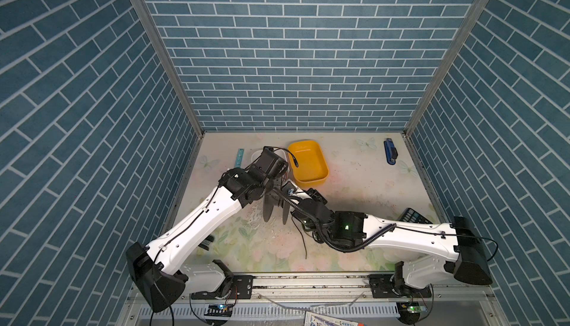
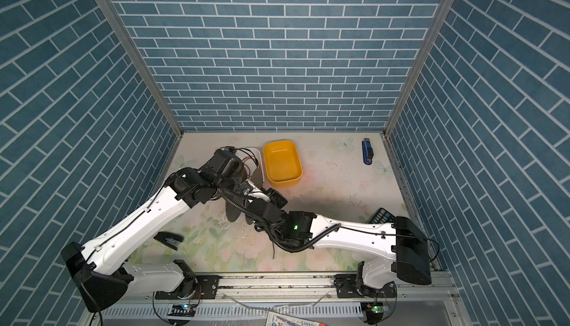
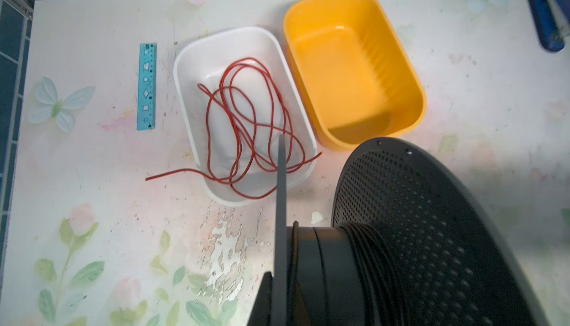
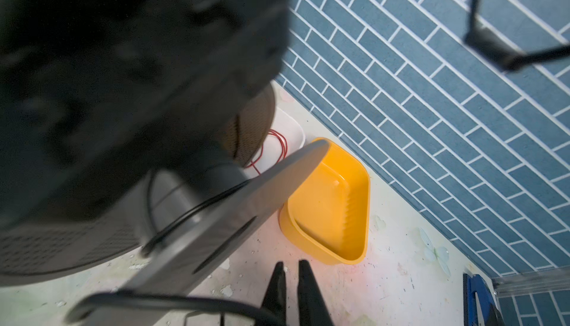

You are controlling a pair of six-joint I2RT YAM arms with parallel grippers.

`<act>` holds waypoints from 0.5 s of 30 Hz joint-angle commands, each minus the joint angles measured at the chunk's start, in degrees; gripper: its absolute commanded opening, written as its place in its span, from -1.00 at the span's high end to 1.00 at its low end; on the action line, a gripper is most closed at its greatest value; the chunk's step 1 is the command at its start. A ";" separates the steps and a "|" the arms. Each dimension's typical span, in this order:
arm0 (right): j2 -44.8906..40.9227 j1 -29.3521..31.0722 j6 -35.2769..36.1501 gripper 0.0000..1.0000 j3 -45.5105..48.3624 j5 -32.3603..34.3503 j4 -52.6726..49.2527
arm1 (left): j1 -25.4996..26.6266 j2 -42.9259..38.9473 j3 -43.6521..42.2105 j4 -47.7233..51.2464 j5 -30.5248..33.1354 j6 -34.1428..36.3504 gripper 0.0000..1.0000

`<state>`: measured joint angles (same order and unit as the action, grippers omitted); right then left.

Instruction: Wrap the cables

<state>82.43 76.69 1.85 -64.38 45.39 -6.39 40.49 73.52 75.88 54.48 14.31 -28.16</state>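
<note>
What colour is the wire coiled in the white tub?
Red: the wire shows best in the left wrist view.

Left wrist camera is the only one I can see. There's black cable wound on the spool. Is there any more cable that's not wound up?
Observer: Yes. In both top views a loose tail of the black cable runs from beside the spool toward the front of the table.
Operator: Where's the other arm's pincher?
Observer: The right gripper is near the yellow tub. Its fingers are slightly parted, with nothing between them.
Operator: Is anything hiding from me?
Observer: A black stapler lies on the table beneath the left arm.
</note>
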 commanded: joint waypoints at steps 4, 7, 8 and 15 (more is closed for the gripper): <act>-2.03 -2.74 -1.21 0.73 -2.44 -4.04 0.16 | 0.55 -2.19 -0.45 2.31 -2.27 2.34 1.00; -2.19 -4.43 -2.16 0.73 -2.18 -6.34 -0.31 | 0.82 -2.89 -0.79 2.34 -3.13 4.04 1.00; -2.37 -4.98 -2.64 0.73 -2.02 -7.30 -0.61 | 0.84 -3.18 -0.77 2.53 -3.48 4.70 1.00; -3.78 -11.07 -6.05 0.72 -1.83 -18.25 -3.12 | 0.82 -4.72 -0.38 3.83 -9.66 8.80 1.00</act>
<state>80.53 67.33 -1.26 -64.38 32.64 -7.75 40.93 70.59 75.07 58.06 8.27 -21.98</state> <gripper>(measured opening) 0.141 0.084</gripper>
